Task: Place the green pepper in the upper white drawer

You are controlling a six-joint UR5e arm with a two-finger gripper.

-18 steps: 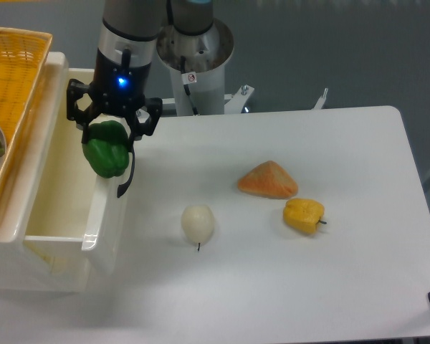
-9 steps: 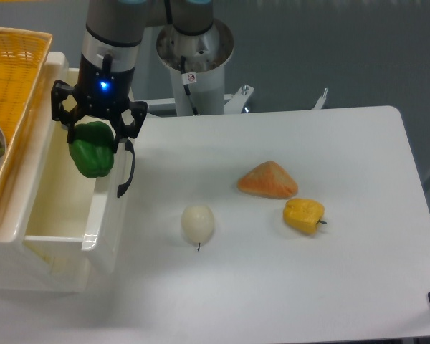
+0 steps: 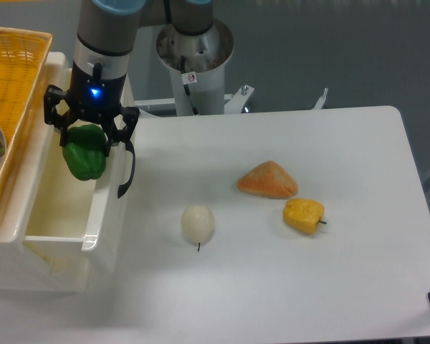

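Over the upper white drawer [image 3: 57, 215] now, tool [image 3: 86, 140] has carried the clamped green pepper [image 3: 84, 150] leftward past the front panel; release looks next

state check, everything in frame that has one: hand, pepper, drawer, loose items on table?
hand: shut on the green pepper, over the drawer
green pepper: held, in the air
upper white drawer: pulled open, nothing visible inside
yellow pepper: loose on the table
white onion: loose on the table
orange wedge: loose on the table
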